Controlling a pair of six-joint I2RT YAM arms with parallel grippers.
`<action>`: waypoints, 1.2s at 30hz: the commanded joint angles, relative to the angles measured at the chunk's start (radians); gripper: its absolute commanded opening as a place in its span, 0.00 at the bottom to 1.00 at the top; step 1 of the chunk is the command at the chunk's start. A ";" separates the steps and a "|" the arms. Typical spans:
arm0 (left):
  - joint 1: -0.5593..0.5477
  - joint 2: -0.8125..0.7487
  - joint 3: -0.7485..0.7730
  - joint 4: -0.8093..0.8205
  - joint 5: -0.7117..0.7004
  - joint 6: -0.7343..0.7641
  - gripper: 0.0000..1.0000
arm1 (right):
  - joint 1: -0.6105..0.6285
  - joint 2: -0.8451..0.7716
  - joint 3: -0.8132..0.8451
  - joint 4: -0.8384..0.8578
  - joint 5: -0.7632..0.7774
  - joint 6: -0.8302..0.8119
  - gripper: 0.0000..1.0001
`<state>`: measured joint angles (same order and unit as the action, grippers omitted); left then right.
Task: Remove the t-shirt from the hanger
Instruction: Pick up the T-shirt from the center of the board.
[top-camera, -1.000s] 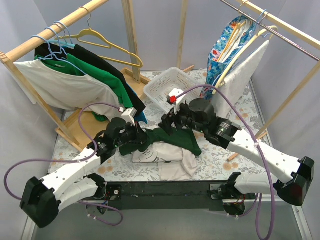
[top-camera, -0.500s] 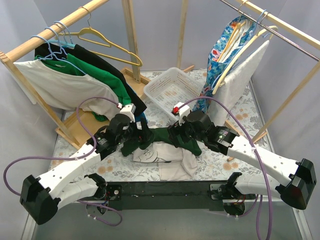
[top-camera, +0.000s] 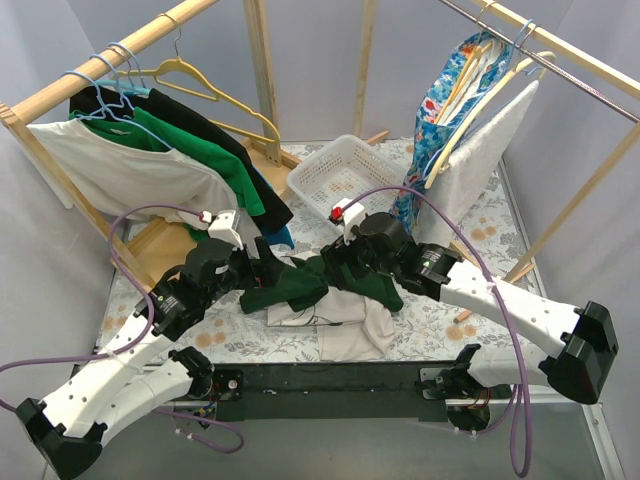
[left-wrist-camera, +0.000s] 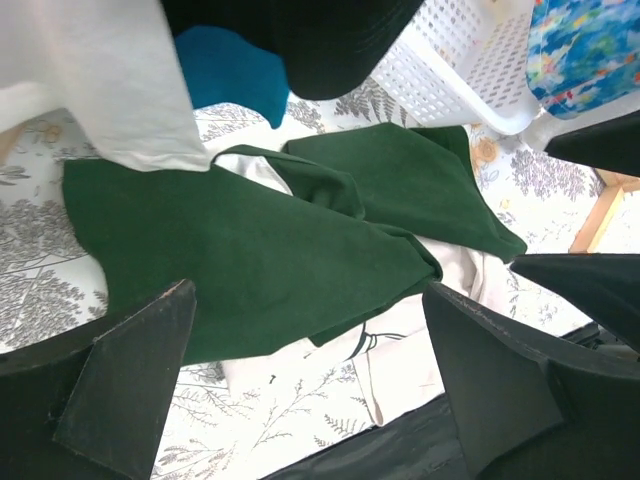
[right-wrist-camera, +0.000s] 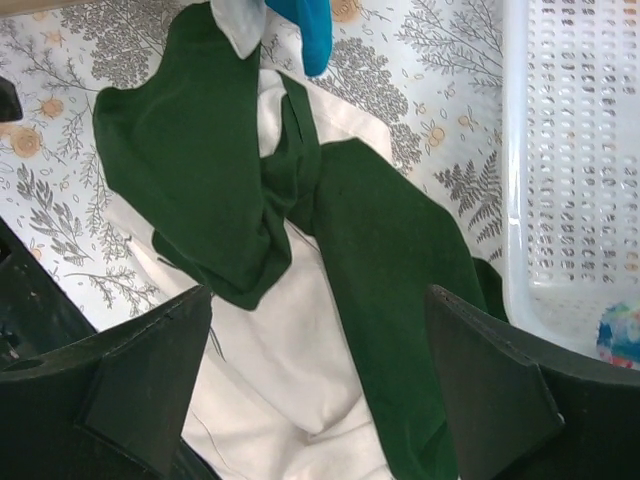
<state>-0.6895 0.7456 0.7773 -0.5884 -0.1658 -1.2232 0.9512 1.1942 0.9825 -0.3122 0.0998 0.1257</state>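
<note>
Left end effector (top-camera: 272, 262) open, empty. Right end effector (top-camera: 335, 262) likewise. Green tee (top-camera: 300, 285) lies crumpled between them on a white shirt (top-camera: 350, 325) on the surface (top-camera: 430, 320). I see no hanger in it. Risk: a low retreat snags cloth and drags both.

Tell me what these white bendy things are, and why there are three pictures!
They are robot arms: a white left arm and a white right arm, fixed to a table with a flowery cloth. Each ends in a black two-finger gripper. The big picture comes from a camera above and behind them. The other two come from cameras on the wrists, so the dark wedges are the arms' own fingers. On the cloth a dark green t-shirt lies over a white t-shirt, near a white plastic basket. More clothes hang from wooden rails. The left gripper and right gripper are both open, holding nothing.
</note>
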 joint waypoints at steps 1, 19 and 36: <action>-0.002 -0.041 0.036 -0.042 -0.066 -0.013 0.98 | 0.014 0.097 0.070 0.059 -0.028 -0.017 0.94; -0.002 -0.098 0.025 -0.018 -0.095 -0.001 0.98 | 0.014 0.510 -0.010 0.157 -0.049 0.035 0.98; -0.002 -0.109 0.020 -0.007 -0.089 0.007 0.98 | 0.014 0.653 -0.079 0.107 0.127 0.092 0.01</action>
<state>-0.6895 0.6506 0.7864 -0.6044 -0.2409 -1.2278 0.9638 1.7557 0.9718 -0.0486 0.1493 0.1978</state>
